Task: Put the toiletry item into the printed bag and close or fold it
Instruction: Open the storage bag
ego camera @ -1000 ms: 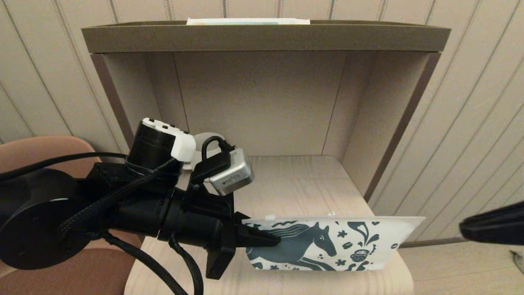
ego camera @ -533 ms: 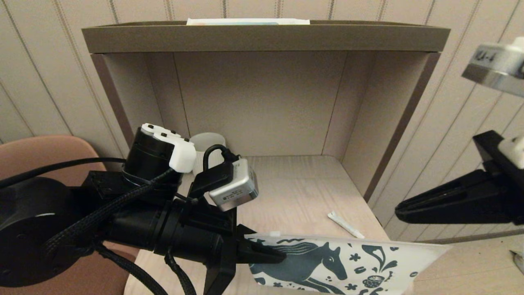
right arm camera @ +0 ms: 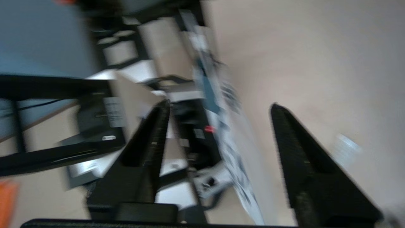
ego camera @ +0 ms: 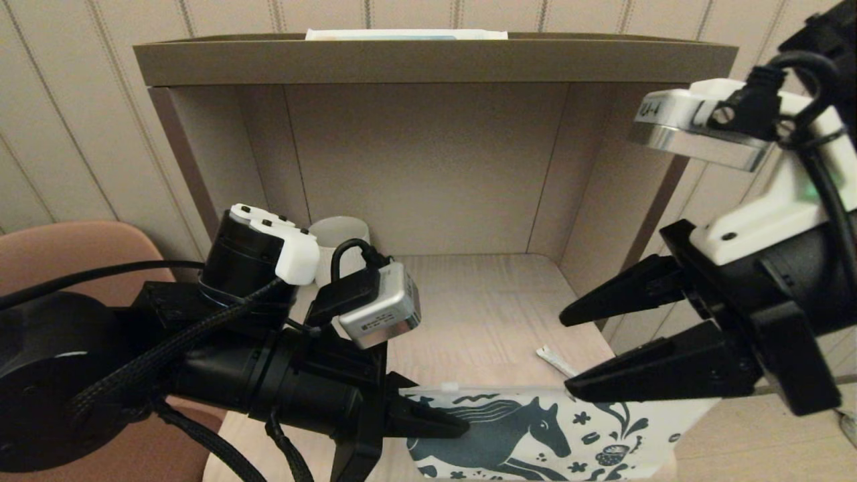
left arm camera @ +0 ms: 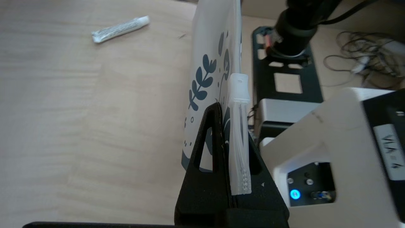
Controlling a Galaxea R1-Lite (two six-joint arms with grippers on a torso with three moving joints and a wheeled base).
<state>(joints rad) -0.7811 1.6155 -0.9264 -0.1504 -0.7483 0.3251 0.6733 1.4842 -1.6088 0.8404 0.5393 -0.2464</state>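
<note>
The printed bag (ego camera: 535,435), white with a teal horse, is held upright on edge over the front of the wooden shelf floor (ego camera: 469,301). My left gripper (ego camera: 462,423) is shut on its left end, just behind the white slider (left arm camera: 239,88); the left wrist view shows the jaws pinching the bag (left arm camera: 208,47) at the zip edge. The toiletry item (ego camera: 554,360), a slim white tube, lies flat on the floor behind the bag, partly hidden by a finger of my right gripper (ego camera: 566,353). That gripper is open and hovers above the bag's right end and the tube (left arm camera: 120,28).
A white cup (ego camera: 338,234) stands at the back left of the cubby, behind my left arm. Side walls and a top board (ego camera: 428,60) enclose the shelf. A brown chair (ego camera: 67,248) is at the left.
My right arm has swung in from the right edge, open, to over the bag's right end. The bag has shifted toward the front, uncovering the tube behind it.
</note>
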